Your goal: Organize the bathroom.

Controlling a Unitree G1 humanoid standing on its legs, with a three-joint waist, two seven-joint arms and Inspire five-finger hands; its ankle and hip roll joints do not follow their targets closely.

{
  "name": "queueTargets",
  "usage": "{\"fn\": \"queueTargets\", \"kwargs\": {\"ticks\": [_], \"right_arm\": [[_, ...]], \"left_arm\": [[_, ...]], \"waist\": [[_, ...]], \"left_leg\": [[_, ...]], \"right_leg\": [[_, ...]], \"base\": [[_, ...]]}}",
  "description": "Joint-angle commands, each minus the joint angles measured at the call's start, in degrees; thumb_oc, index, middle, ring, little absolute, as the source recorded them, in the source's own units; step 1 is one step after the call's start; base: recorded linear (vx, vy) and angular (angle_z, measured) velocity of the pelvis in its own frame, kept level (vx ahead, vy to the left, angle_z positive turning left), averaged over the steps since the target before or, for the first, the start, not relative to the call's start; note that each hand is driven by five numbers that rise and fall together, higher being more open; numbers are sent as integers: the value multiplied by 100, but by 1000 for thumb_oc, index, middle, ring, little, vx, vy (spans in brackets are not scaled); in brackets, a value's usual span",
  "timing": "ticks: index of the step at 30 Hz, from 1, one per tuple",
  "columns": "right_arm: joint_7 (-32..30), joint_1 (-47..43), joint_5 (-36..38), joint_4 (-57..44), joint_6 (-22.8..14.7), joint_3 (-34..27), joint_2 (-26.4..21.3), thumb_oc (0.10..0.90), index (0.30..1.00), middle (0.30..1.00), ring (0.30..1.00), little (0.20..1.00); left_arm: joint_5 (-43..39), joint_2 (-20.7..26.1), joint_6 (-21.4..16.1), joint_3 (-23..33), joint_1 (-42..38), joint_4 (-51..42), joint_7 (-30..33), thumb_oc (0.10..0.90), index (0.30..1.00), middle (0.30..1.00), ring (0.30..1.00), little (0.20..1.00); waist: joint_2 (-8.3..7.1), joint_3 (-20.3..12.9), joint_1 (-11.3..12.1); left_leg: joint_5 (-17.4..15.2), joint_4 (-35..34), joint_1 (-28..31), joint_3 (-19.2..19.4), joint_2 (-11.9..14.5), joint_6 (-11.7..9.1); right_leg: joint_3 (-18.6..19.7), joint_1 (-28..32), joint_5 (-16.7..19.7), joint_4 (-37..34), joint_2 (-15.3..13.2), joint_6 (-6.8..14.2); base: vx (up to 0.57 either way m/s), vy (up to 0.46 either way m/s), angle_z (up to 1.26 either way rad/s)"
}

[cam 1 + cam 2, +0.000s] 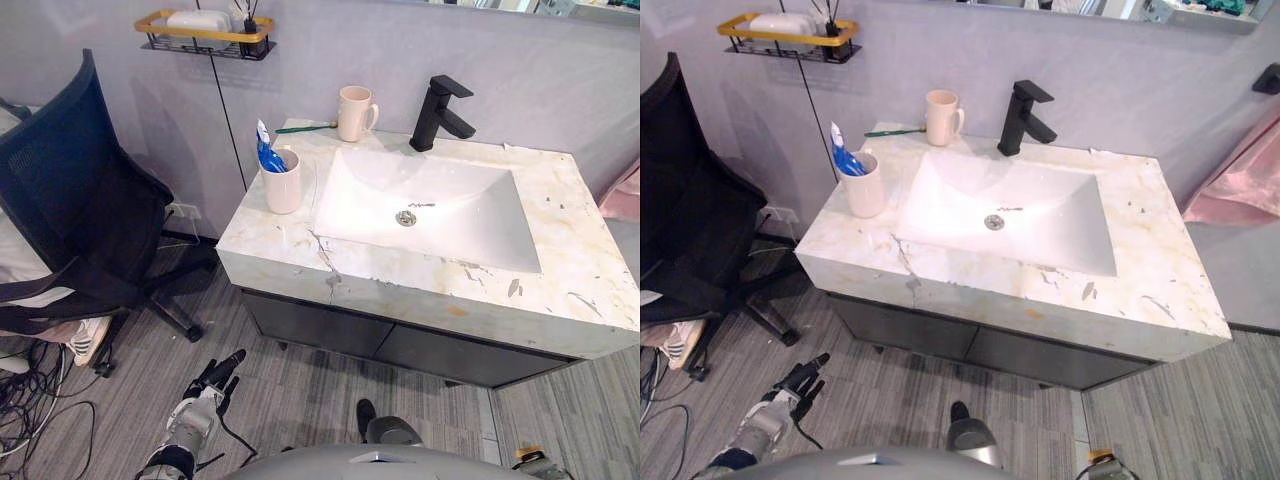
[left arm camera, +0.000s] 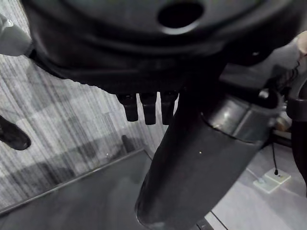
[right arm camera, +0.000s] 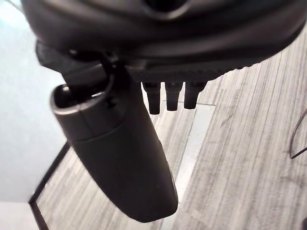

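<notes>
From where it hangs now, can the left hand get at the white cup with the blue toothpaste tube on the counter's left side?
Probably not without raising the arm first. The left hand hangs low over the grey plank floor, fingers relaxed, below the marble counter. The white cup holding a blue toothpaste tube stands near the counter's left edge, with a green toothbrush lying behind it.

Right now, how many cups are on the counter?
2. One cup holding a toothpaste tube stands left of the sink; the other cup, with a handle, stands at the back, left of the faucet.
</notes>
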Motion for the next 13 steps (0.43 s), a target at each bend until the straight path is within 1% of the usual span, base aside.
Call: {"fn": "queueTargets", "kwargs": {"ticks": [1, 2, 3, 4, 5, 6, 7, 8, 11, 12, 13], "right_arm": [[1025, -193, -426, 278, 412, 183, -323, 800, 900, 900, 900, 900], [1252, -209, -458, 287, 564, 317, -284, 800, 900, 900, 900, 900], [2022, -268, -757, 374, 1162, 690, -173, 800, 900, 900, 900, 900], [2318, -286, -985, 511, 1371, 924, -134, 800, 900, 900, 900, 900], [2628, -289, -1219, 590, 1499, 1025, -123, 800, 900, 900, 900, 900], [2841, -303, -1359, 657, 1527, 1141, -110, 800, 900, 900, 900, 900], [3012, -321, -1584, 728, 1664, 1309, -87, 800, 900, 900, 900, 900], [3396, -319, -1836, 839, 1700, 1510, -73, 800, 900, 900, 900, 900], [3632, -323, -2050, 900, 1799, 1738, -29, 800, 900, 900, 900, 900], [3726, -323, -1973, 967, 1760, 1750, -12, 800, 900, 900, 900, 900], [3761, -323, -2071, 985, 1758, 1721, -9, 800, 900, 900, 900, 900]], "left_arm": [[-158, 40, -209, 231, -491, 72, 46, 800, 900, 900, 900, 900], [-142, 28, -184, 235, -487, 74, 82, 800, 900, 900, 900, 900], [-61, -2, -134, 181, -493, 140, 145, 800, 900, 900, 900, 900], [23, -25, -110, 167, -510, 217, 143, 800, 900, 900, 900, 900], [64, -49, -98, 170, -520, 268, 144, 800, 900, 900, 900, 900], [92, -54, -67, 171, -520, 281, 154, 800, 900, 900, 900, 900], [129, -41, -16, 148, -513, 308, 148, 800, 900, 900, 900, 900], [263, -64, 26, 155, -485, 386, 92, 800, 900, 900, 900, 900], [432, -66, 121, 130, -426, 473, 27, 800, 900, 900, 900, 900], [649, -65, 92, 129, -302, 605, -191, 800, 900, 900, 900, 900], [766, -59, 97, 163, -219, 659, -323, 800, 900, 900, 900, 900]], "waist": [[-44, -105, 84], [-41, -108, 94], [-33, -123, 143], [-34, -139, 174], [-32, -150, 192], [-32, -154, 217], [-39, -159, 253], [-39, -166, 296], [-43, -171, 358], [-52, -170, 425], [-49, -166, 461]], "left_leg": [[-528, 258, 110, 42, 297, 48], [-516, 242, 116, 38, 301, 44], [-504, 222, 119, 22, 302, 28], [-498, 218, 112, 10, 303, 19], [-498, 216, 110, 0, 305, 13], [-489, 210, 107, -3, 308, 8], [-481, 208, 105, -11, 308, -3], [-476, 202, 107, -28, 311, -13], [-461, 198, 96, -61, 311, -32], [-472, 196, 72, -110, 291, -32], [-466, 194, 52, -153, 283, -37]], "right_leg": [[95, -471, -197, 195, 255, 132], [83, -444, -198, 168, 254, 119], [46, -391, -213, 120, 255, 97], [27, -358, -227, 89, 258, 84], [17, -348, -230, 78, 258, 85], [-11, -324, -233, 59, 248, 78], [-37, -293, -243, 39, 246, 75], [-72, -251, -251, 6, 244, 72], [-125, -189, -265, -39, 238, 61], [-171, -178, -280, -62, 238, 55], [-206, -162, -281, -84, 234, 49]], "base": [[0, 0, 0], [0, 0, 0], [0, 0, 0], [0, 0, 0], [0, 0, 0], [0, 0, 0], [0, 0, 0], [-1, -23, 4], [-9, -18, 8], [-30, -19, 14], [-43, -23, 19]]}}
